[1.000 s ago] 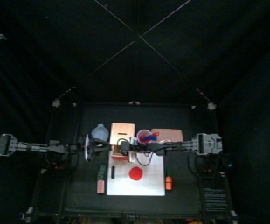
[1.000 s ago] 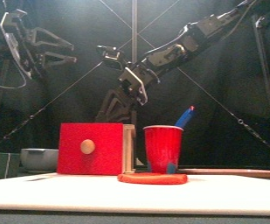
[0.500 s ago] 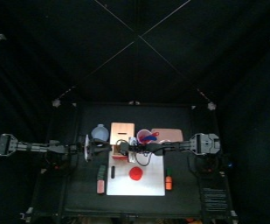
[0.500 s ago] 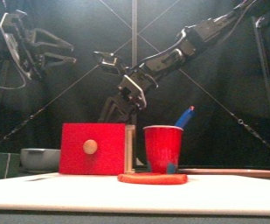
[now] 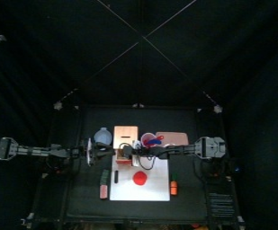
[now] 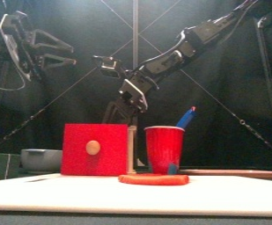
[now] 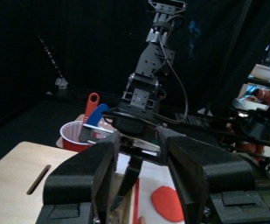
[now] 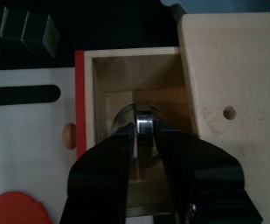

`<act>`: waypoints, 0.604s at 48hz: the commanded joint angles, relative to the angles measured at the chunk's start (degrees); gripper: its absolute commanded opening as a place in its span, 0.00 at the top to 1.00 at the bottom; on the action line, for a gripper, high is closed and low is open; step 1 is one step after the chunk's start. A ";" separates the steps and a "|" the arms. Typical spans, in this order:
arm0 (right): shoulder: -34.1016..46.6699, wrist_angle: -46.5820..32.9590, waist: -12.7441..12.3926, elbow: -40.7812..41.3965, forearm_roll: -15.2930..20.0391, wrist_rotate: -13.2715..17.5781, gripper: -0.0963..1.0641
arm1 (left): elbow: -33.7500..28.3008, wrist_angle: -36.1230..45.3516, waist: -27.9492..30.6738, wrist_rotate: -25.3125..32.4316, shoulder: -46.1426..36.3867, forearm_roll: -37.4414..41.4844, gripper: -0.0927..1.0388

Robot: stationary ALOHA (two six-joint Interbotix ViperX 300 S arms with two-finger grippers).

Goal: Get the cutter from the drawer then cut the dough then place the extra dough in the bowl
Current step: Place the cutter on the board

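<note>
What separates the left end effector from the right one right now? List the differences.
The left end effector has its jaws wide open and empty; the right end effector is shut on the cutter. The right end effector is over the open drawer; the left end effector hangs off to the side of the wooden box. Both are raised above the table.

Box (image 6: 128, 151) is pale wood; its drawer front (image 6: 73, 160) is red with a pale knob. Cup (image 6: 165, 149) is red and holds a blue knife (image 6: 187, 116) and a red knife (image 7: 92, 101). Dough (image 6: 153, 178) is red on a white board (image 5: 159, 191). Bowl (image 6: 38, 158), at lower left of the front view, is blue-grey. Cutter (image 8: 145, 118) is silvery grey. Table (image 5: 76, 184) is black.
</note>
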 commanded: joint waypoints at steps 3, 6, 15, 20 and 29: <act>-2.37 -0.18 0.62 -2.11 -0.70 -0.18 0.43 | 0.00 -0.53 0.35 0.09 0.09 -1.14 0.22; -2.64 -0.09 0.97 -2.20 -1.23 -0.09 0.47 | 0.26 -0.53 0.44 0.18 0.09 -1.67 0.22; -3.78 0.09 2.29 -2.29 -1.58 -0.09 0.54 | 0.70 -0.53 0.88 0.26 0.09 -2.64 0.22; -5.36 1.05 3.08 -1.93 -1.67 0.00 0.54 | 0.97 -0.53 1.23 0.35 0.09 -3.08 0.22; -8.88 1.49 3.34 -0.79 -2.20 -0.18 0.54 | 0.97 -0.53 1.67 0.26 0.09 -3.25 0.22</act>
